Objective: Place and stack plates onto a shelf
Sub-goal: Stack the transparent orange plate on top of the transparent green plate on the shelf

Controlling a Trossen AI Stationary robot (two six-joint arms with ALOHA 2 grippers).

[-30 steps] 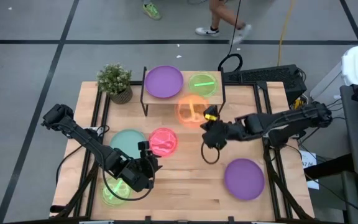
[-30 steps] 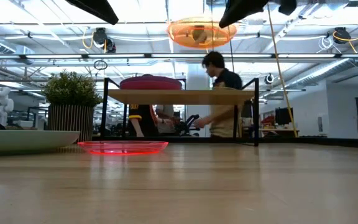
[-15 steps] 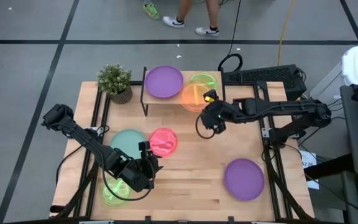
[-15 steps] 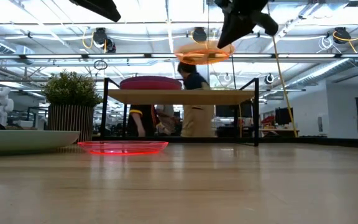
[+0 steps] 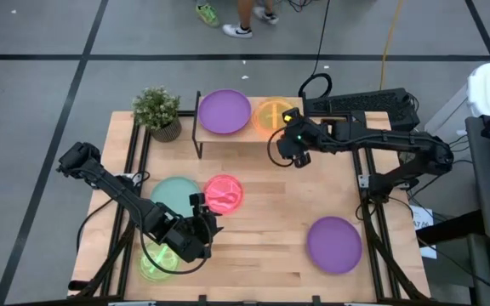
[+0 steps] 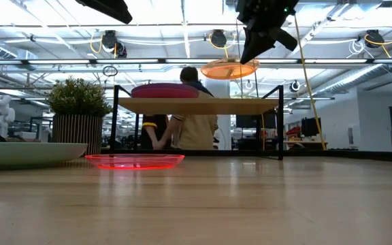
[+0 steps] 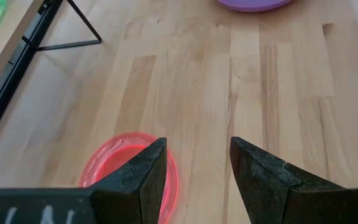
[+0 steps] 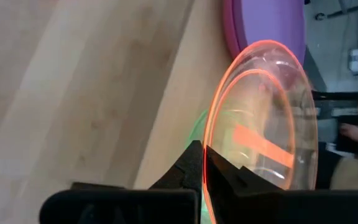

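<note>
Two right fingers [image 8: 213,177] pinch the orange plate [image 5: 272,116]; left fingers [image 7: 146,177] gape.

A robotics lab in an open industrial hall: bare ceiling pipes [image 6: 182,61] and lamps [image 6: 218,37] across the frame's top, a monitor [image 5: 360,103] at right, a person [image 6: 190,116] working mid-frame.

Pale, matt wood planks with visible grain on the bench [image 5: 262,246]; same light wood on the shelf [image 6: 203,105], carried on thin black metal legs. Glossy translucent plastic in the orange plate [image 8: 272,130], the pink plate [image 5: 223,193] and the lime-green plate [image 5: 153,263]; opaque, smooth plastic in the purple plates [image 5: 225,111] and the teal plate [image 5: 173,197]. Dull matt black on the left gripper [image 7: 194,180] and right gripper [image 8: 204,180].
</note>
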